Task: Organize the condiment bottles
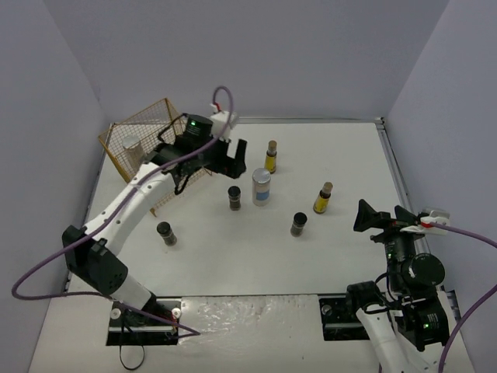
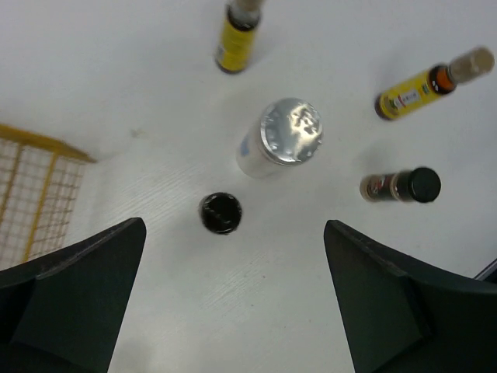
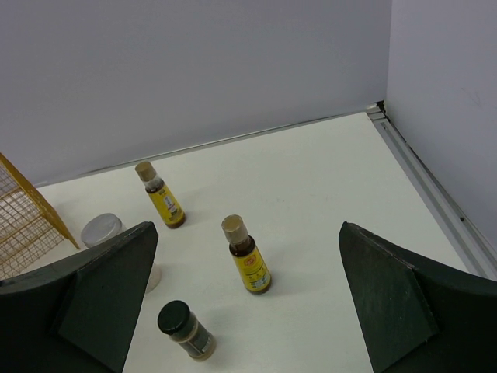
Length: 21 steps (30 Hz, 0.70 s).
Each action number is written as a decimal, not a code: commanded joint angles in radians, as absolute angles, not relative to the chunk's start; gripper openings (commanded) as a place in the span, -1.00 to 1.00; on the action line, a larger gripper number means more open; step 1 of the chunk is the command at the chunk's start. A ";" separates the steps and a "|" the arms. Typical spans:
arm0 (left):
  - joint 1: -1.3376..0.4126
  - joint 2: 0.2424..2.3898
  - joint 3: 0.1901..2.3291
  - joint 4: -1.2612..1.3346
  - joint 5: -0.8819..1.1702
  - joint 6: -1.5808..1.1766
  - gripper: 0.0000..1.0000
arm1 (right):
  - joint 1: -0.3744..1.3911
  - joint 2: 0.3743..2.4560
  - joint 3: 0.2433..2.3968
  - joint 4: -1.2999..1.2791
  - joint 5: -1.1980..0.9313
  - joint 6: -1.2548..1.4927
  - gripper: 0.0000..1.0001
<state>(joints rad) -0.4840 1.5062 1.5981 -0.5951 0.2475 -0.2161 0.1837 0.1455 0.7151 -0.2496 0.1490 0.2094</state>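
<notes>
Six condiment bottles stand loose on the table; a seventh, silver-lidded, sits in the gold wire rack at 10 o'clock.
Left gripper and right gripper both gape wide, empty. The bottles are probably light, rigid and smooth-sided: pinch the mid-table white cylinder mid-body. The slim yellow bottles at 12 and 3 o'clock look tippy.

- The gold wire rack walls off the far left corner.
- The dark jar and the silver-lidded cylinder stand close together, with little room between them.
- Wider gaps surround the far yellow bottle and the right yellow bottle.
- Bare table runs along the near edge.
</notes>
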 commanded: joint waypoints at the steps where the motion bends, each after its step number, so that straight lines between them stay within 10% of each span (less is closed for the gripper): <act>1: -0.608 1.574 1.595 -0.411 0.249 -0.088 0.94 | 0.184 0.158 0.717 -0.157 0.119 0.196 1.00; 21: -0.742 1.912 1.718 -0.341 0.073 -0.057 0.85 | 0.183 0.175 0.718 -0.158 0.081 0.190 1.00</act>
<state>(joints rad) -0.7349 1.9420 1.6454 -0.4037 0.1058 -0.0770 0.1837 0.1462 0.7139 -0.2436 0.0984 0.2043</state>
